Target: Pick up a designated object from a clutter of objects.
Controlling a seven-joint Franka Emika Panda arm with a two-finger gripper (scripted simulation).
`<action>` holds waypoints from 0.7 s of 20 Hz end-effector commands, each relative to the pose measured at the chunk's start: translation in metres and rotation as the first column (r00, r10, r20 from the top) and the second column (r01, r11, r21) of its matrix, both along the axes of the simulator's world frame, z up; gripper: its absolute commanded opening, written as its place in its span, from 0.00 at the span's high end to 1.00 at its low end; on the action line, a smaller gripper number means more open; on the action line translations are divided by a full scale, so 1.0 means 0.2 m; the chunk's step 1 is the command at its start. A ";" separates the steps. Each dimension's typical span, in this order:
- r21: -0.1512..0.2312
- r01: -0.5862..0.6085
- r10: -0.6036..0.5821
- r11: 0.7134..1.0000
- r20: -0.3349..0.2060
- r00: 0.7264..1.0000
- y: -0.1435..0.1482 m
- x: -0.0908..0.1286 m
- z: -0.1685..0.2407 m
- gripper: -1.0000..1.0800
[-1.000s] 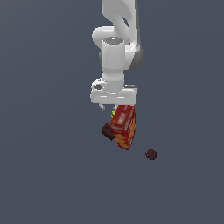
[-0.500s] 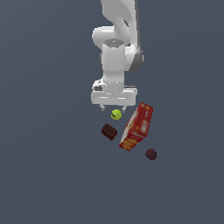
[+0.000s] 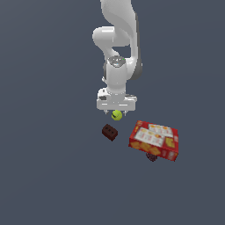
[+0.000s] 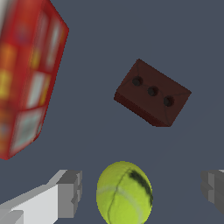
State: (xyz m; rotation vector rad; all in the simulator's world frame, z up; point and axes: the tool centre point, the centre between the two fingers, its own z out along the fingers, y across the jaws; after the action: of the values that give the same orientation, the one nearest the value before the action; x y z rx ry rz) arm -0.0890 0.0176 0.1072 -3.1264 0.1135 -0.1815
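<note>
Red cracker box [image 3: 154, 140] lies flat on the tabletop [image 3: 52, 176]; beside it sits the brown block [image 3: 109, 132]. Above both, the gripper [image 3: 116, 112] stands spread — tennis ball [image 3: 117, 115] between its fingers [image 4: 70, 192], gaps showing either side.

My arm [image 3: 117, 41] is glossy white all over, w/ fat rounded links and smooth bulging joint housings; darker grey shading shows in the seams btwn segments. Near the wrist there's a round grey cap w/ a tiny green spot beside it. Below that my hand is a wide, flat white block w/ small dark markings on one end. My gripper [image 3: 116, 113] has short stubby fingers: in the wrist view they're boxy, white bodies tipped w/ grey ribbed pads [image 4: 70, 194]. No cables or screws visible on the shell.
</note>
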 end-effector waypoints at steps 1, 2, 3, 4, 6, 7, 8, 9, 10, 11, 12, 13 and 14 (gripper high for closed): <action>-0.001 -0.010 0.010 1.000 -0.038 0.999 0.02 -0.07 -0.11 0.04; -0.002 -0.013 0.013 1.000 -0.052 0.999 0.02 -0.09 -0.15 0.04; -0.002 -0.016 0.016 1.000 -0.064 0.998 0.03 -0.11 -0.18 0.04; -0.002 -0.019 0.019 1.000 -0.074 0.997 0.03 -0.13 -0.21 0.04; -0.003 -0.023 0.023 1.000 -0.092 0.995 0.04 -0.16 -0.26 0.04; -0.003 -0.025 0.025 1.000 -0.100 0.995 0.04 -0.18 -0.28 0.04; -0.003 -0.027 0.026 1.000 -0.106 0.994 0.04 -0.19 -0.30 0.04; -0.003 -0.028 0.028 1.000 -0.111 0.993 0.05 -0.20 -0.32 0.04; -0.003 -0.029 0.029 1.000 -0.116 0.993 0.05 -0.21 -0.33 0.04; -0.004 -0.030 0.029 1.000 -0.119 0.993 0.05 -0.21 -0.34 0.04; -0.004 -0.031 0.030 1.000 -0.121 0.992 0.05 -0.22 -0.34 0.04; -0.004 -0.031 0.030 1.000 -0.121 0.992 0.05 -0.22 -0.34 0.04; -0.004 -0.031 0.030 1.000 -0.121 0.992 0.05 -0.22 -0.34 0.04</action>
State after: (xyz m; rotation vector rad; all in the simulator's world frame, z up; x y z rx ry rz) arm -0.1324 0.0276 0.0395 -3.1410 0.0666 0.0066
